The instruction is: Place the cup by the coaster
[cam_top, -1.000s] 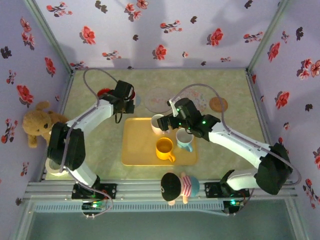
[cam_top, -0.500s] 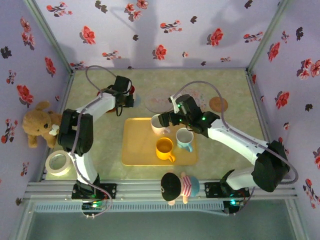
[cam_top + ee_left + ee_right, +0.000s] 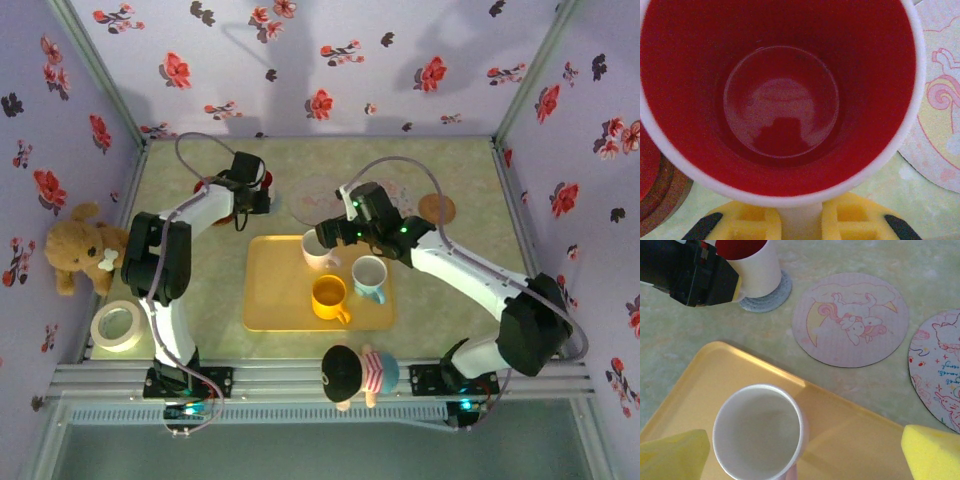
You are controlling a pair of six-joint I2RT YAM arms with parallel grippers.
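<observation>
A white cup with a red inside [image 3: 780, 100] is held by its handle between the yellow fingers of my left gripper [image 3: 800, 222], which is shut on it. In the right wrist view this cup [image 3: 754, 267] stands upright over the left part of a small grey coaster [image 3: 774, 296]; whether it rests on it I cannot tell. From above, my left gripper [image 3: 247, 195] is at the back left. My right gripper [image 3: 800, 455] is open, its yellow fingers either side of a pale cup [image 3: 758, 432] on the yellow tray [image 3: 855, 440].
A round unicorn coaster [image 3: 850, 320] lies right of the grey one, with another printed coaster [image 3: 940, 375] further right. The tray [image 3: 275, 300] also holds a yellow cup [image 3: 328, 297] and a blue cup [image 3: 370, 275]. A red thing on a brown coaster [image 3: 660, 200] sits at the left.
My right gripper has moved slightly back, over the pale cup. My left gripper with the red cup has shifted slightly toward the back, and its arm has swung in.
</observation>
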